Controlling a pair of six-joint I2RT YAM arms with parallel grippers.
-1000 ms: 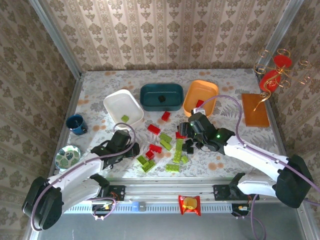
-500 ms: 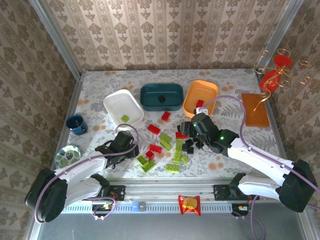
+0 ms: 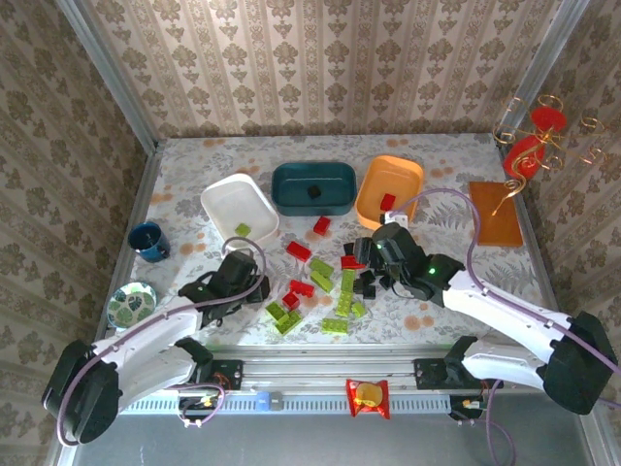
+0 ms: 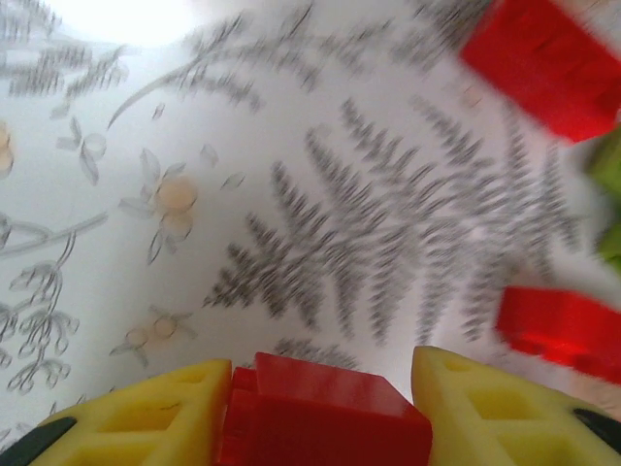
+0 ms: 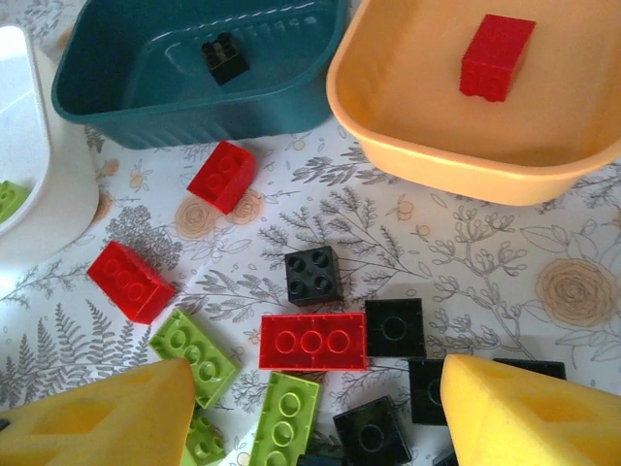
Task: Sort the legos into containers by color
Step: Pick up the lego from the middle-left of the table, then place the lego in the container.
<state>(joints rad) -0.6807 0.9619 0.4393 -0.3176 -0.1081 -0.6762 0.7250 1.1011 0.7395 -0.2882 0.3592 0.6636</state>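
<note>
Left claw (image 4: 320,393) is closed on a red brick (image 4: 325,417), which is pinched between the yellow fingers (image 4: 146,427) just above the table (image 4: 320,214). Two loose red bricks (image 4: 543,58) are seen blurred at the right edge of the left wrist view, apart from the held one. From overhead, this claw is placed at the left side of the loose pile, towards the near edge of the table

Right claw (image 5: 310,432) is held wide, with nothing gripped in it. It is positioned over the right side of the pile, facing the trays. Under and ahead of it are scattered black bricks (image 5: 312,275), green bricks (image 5: 194,354) and one red piece (image 5: 312,341), all lying on the table, none in a tray. Two further red blocks (image 5: 221,176) are lying between the pile and the trays

Three trays are set in a row at the far side of the pile:
- White tray (image 3: 233,199) on the left: one green piece (image 3: 242,230) is inside it
- Teal tray (image 5: 146,107) in the middle: a lone black block (image 5: 223,56) is inside it
- Orange tray (image 5: 437,146) on the right: a single red block (image 5: 497,56) is inside it

Teal and orange trays are just beside each other; whether they touch cannot be told

Blue cup (image 3: 147,241) is noted at the left of the table, brown slab (image 3: 495,214) at the right, snack packet (image 3: 368,396) on the front rail
</note>
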